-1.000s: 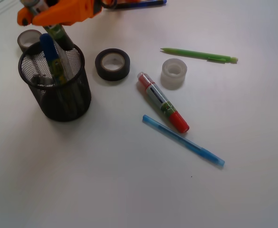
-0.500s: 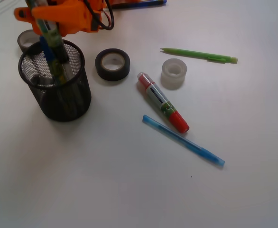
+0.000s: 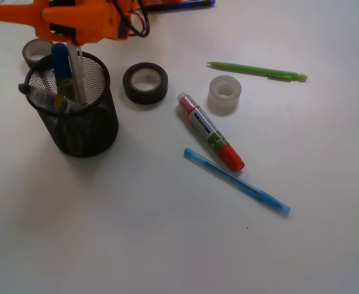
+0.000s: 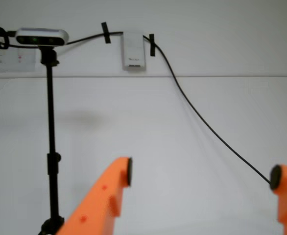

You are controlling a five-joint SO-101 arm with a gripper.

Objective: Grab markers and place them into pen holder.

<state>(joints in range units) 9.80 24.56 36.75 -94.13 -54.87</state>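
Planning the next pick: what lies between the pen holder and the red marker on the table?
In the front view, only the black tape roll sits between the pen holder and the red marker, slightly behind that line.

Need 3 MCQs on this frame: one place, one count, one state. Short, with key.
1. Where does the red-capped silver marker lie?
A. inside the black wire-mesh pen holder
B. on the table between the black tape roll and the thin blue pen
C. in the claw

2. How many markers stand or lean in the black wire-mesh pen holder?
A. none
B. two
C. four

3. How is the orange claw?
A. open, holding nothing
B. shut on a marker
C. shut on a tape roll

Key: 1 B, it lies flat beside the black tape roll, above the thin blue pen. 2 B, a blue-capped marker and a black-capped marker show in the cup. 3 A, the wrist view shows the tips wide apart with bare wall between.
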